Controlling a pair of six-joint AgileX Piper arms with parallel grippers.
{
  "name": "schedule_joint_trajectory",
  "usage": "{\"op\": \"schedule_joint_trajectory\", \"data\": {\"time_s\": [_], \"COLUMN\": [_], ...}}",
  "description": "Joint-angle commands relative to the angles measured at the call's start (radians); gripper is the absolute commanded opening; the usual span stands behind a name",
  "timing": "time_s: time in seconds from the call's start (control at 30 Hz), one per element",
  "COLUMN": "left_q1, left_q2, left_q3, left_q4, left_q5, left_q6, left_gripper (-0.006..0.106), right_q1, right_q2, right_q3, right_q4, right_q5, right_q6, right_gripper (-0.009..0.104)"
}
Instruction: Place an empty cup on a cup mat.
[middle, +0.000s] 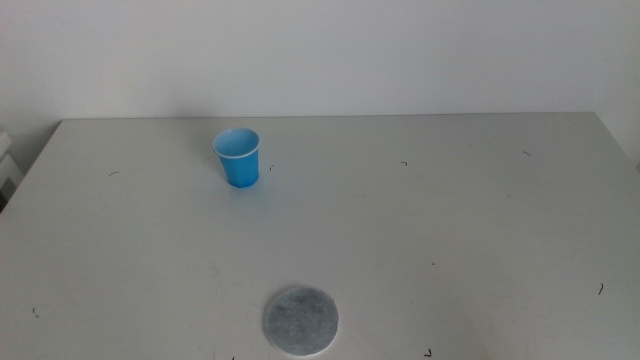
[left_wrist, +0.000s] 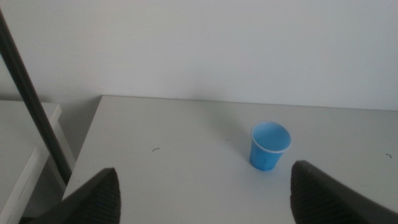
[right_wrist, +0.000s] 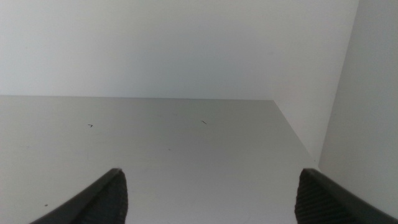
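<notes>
A small bright blue cup with a thin white rim stands upright and empty on the far left part of the white table. It also shows in the left wrist view. The round mottled grey cup mat lies flat near the table's front edge, apart from the cup. My left gripper is open, well back from the cup, with nothing between its jaws. My right gripper is open and empty over the bare right side of the table. Neither arm shows in the middle view.
The white table carries a few small dark specks. A white wall stands behind it. In the left wrist view a dark rod and a white shelf stand beside the table's left edge. The right wrist view shows the table's far right corner.
</notes>
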Motion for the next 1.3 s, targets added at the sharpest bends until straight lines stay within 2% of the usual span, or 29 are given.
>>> {"op": "schedule_joint_trajectory", "data": {"time_s": [0.0,0.23,0.43,0.63,0.83,1.27], "left_q1": [0.0,0.0,0.0,0.0,0.0,-0.035], "left_q2": [0.103,0.379,0.609,0.814,0.917,1.193], "left_q3": [-0.154,-0.521,-0.818,-1.028,-1.041,-1.042], "left_q4": [-0.003,-0.027,-0.087,-0.133,-0.204,-0.217], "left_q5": [0.003,0.169,0.304,0.415,0.352,0.345], "left_q6": [0.019,0.107,0.204,0.246,0.172,0.192], "left_gripper": [0.105,0.105,0.105,0.105,0.105,0.105], "right_q1": [0.003,0.003,0.003,0.003,0.003,0.003], "right_q2": [-0.026,-0.026,-0.026,-0.026,-0.026,-0.026], "right_q3": [-0.008,-0.008,-0.008,-0.008,-0.008,-0.008], "right_q4": [-0.014,-0.014,-0.014,-0.014,-0.014,-0.014], "right_q5": [-0.074,-0.074,-0.074,-0.074,-0.074,-0.074], "right_q6": [-0.005,-0.005,-0.005,-0.005,-0.005,-0.005], "right_gripper": [0.094,0.094,0.094,0.094,0.094,0.094]}}
